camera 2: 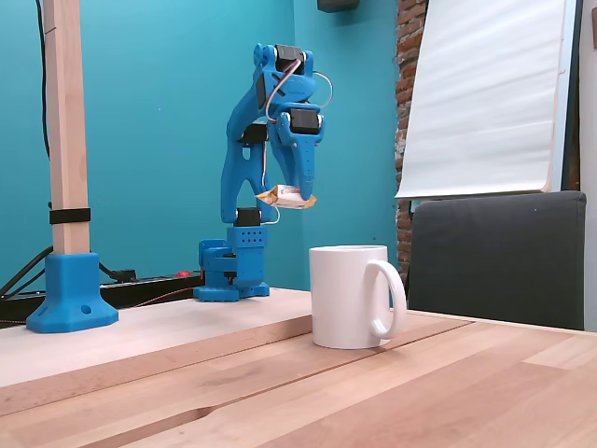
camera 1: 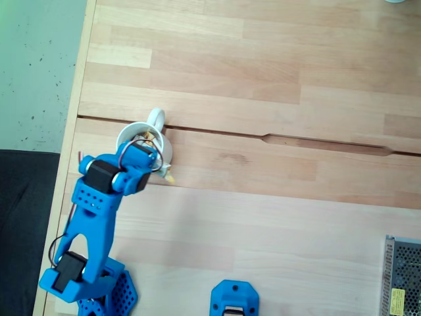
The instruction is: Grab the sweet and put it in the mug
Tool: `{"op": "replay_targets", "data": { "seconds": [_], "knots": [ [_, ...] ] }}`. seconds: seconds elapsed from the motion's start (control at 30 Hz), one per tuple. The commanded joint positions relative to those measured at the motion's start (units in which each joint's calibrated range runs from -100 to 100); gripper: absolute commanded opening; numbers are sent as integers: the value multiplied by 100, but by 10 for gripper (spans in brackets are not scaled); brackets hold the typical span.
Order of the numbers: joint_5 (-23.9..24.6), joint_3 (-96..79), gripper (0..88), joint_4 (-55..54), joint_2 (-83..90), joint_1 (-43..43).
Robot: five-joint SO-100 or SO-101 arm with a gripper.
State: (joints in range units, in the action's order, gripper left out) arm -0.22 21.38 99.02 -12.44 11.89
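Sweet (camera 2: pixel 285 196) is pinched in the gripper (camera 2: pixel 300 198), hanging in the air with the mug (camera 2: pixel 350 294) below it. Grab looks done; what's left is lowering and dropping it in.

Your arm (camera 2: pixel 244 163) is printed in bright blue plastic throughout; black servo blocks (camera 1: pixel 100 175) sit boxed into its joints just behind the pincer (camera 2: pixel 300 194); thin looping wires, reddish and pale, arc over the wrist above the pincer; farther back from it, the base (camera 2: pixel 233 271) is blue with rows of small round holes; the pincer's fingers taper to blunt blue tips.
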Motion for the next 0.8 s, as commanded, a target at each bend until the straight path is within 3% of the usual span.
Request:
{"op": "replay_targets", "data": {
  "seconds": [0.0, 0.77],
  "knots": [
    [10, -33, 0, 73, 478, -194],
    [195, -1621, 0, -1789, 461, -724]
  ]
}}
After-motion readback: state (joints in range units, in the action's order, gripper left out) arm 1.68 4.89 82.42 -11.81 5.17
